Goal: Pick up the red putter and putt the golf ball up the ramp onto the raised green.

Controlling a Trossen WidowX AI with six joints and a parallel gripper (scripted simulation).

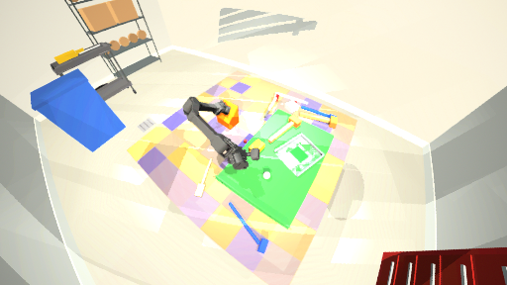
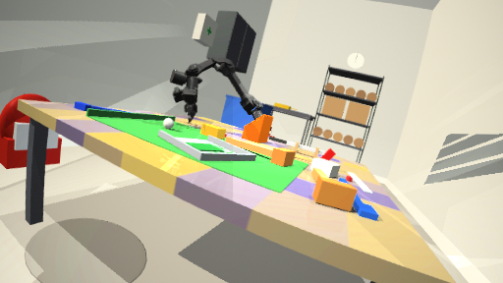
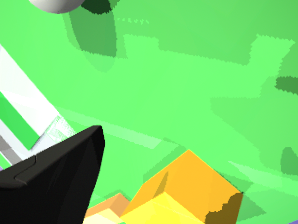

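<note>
Top view shows my black hand [image 1: 250, 156], fingers apart and empty, near the white golf ball [image 1: 266, 174]; the red putter [image 1: 245, 142], barely visible, probably handles light and stiff, best gripped mid-shaft.

The top view looks down steeply from high up, taking in the whole tabletop [image 1: 163, 163] and a shelf rack [image 1: 147, 30]. The exterior view stands low, off one tabletop corner, facing that rack [image 2: 321, 98]. The wrist view sits very close above the green mat [image 3: 200, 36]. All three share the ball [image 1: 266, 174].
</note>
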